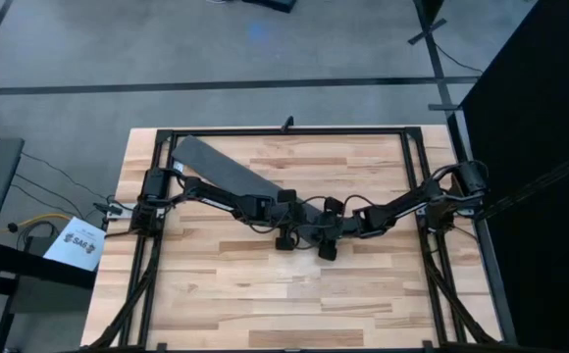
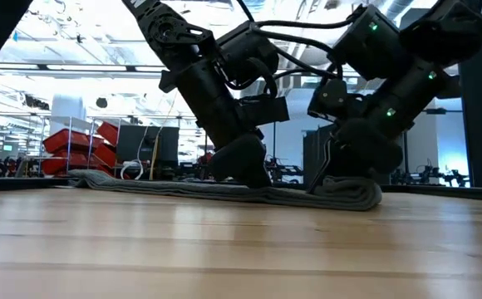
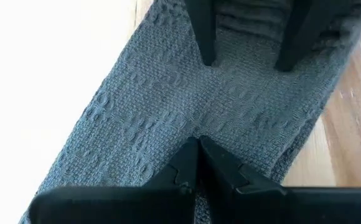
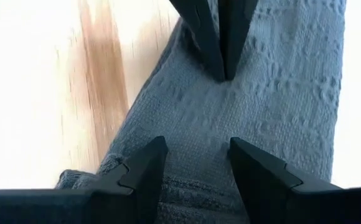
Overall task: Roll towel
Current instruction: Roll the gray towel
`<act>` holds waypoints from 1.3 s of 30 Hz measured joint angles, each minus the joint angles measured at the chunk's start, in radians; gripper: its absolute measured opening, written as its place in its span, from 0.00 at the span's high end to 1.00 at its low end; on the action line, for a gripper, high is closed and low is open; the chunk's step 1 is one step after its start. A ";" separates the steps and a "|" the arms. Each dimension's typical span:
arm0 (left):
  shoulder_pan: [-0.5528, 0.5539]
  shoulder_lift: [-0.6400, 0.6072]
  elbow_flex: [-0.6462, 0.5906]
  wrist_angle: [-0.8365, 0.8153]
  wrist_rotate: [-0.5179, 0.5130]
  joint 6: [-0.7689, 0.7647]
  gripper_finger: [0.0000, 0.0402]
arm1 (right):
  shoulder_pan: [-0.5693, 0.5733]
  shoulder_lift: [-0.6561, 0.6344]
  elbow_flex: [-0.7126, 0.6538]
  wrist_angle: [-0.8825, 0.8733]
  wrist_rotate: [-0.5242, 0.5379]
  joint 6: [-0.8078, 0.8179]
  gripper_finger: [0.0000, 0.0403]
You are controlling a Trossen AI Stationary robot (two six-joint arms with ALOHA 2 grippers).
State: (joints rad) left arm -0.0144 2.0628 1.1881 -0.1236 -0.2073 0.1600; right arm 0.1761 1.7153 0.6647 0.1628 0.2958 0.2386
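Observation:
The dark grey towel (image 1: 221,169) lies as a long flat strip running from the table's far left corner to its middle. There its end is bunched into a low roll (image 2: 351,193). Both grippers meet over that end. My left gripper (image 3: 199,142) is shut, with its tips down on the flat cloth just before the roll. My right gripper (image 4: 196,148) is open and faces it, its two fingers set apart across the towel's width at the roll's edge. In the high view the arms hide the rolled end. My left gripper presses its shut fingertips (image 4: 223,71) onto the towel's upper face (image 3: 196,118) near the rolled end, slanting down from the table's left. The cloth puckers toward the tips. Whether a pinch of cloth sits between them I cannot tell. My right gripper rests its two open fingertips (image 3: 206,59) on the towel's flat face (image 4: 196,118) right in front of the roll (image 4: 193,190), slanting down from the table's right. The fingers stand side by side across the strip's width. The towel lies on the table.
A black metal frame (image 1: 284,130) runs round the wooden table (image 1: 265,294). Bare wood stretches along the near side and at the far right. A white sheet (image 1: 77,243) lies off the table's left edge.

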 joint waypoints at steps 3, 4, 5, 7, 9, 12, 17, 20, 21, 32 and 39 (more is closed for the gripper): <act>0.000 0.000 0.000 0.000 -0.001 -0.005 0.99 | 0.000 -0.002 0.001 -0.023 0.001 0.022 0.58; 0.000 0.000 0.000 0.000 -0.001 -0.008 0.99 | 0.000 -0.002 0.002 -0.031 0.003 0.025 0.58; 0.000 0.000 0.000 0.000 -0.001 -0.008 0.99 | 0.000 -0.003 0.003 -0.036 0.004 0.027 0.58; 0.000 0.000 0.000 0.000 -0.001 -0.009 0.99 | 0.001 -0.004 0.003 -0.043 0.007 0.027 0.58; 0.000 0.000 0.000 0.000 -0.002 -0.012 0.99 | 0.003 -0.004 0.004 -0.057 0.010 0.037 0.58; -0.004 0.000 0.000 0.000 -0.006 -0.013 0.99 | 0.008 -0.005 0.005 -0.083 0.016 0.053 0.58; -0.004 0.000 0.000 0.001 -0.006 -0.012 0.99 | 0.019 -0.005 0.005 -0.090 0.021 0.058 0.58; -0.004 0.001 0.000 0.010 -0.006 -0.006 0.99 | 0.019 -0.026 0.002 -0.120 0.008 0.068 0.58; -0.004 0.001 -0.001 0.017 -0.005 0.000 0.99 | 0.019 -0.033 0.001 -0.126 0.003 0.068 0.58; -0.026 -0.052 0.003 0.048 -0.003 0.069 0.99 | -0.010 -0.045 -0.001 -0.129 0.012 0.072 0.58; -0.078 -0.069 0.003 0.062 -0.003 0.114 0.99 | -0.020 -0.047 -0.002 -0.133 0.051 0.091 0.58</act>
State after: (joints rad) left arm -0.0921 1.9938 1.1912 -0.0620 -0.2104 0.2737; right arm 0.1556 1.6688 0.6632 0.0299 0.3471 0.3295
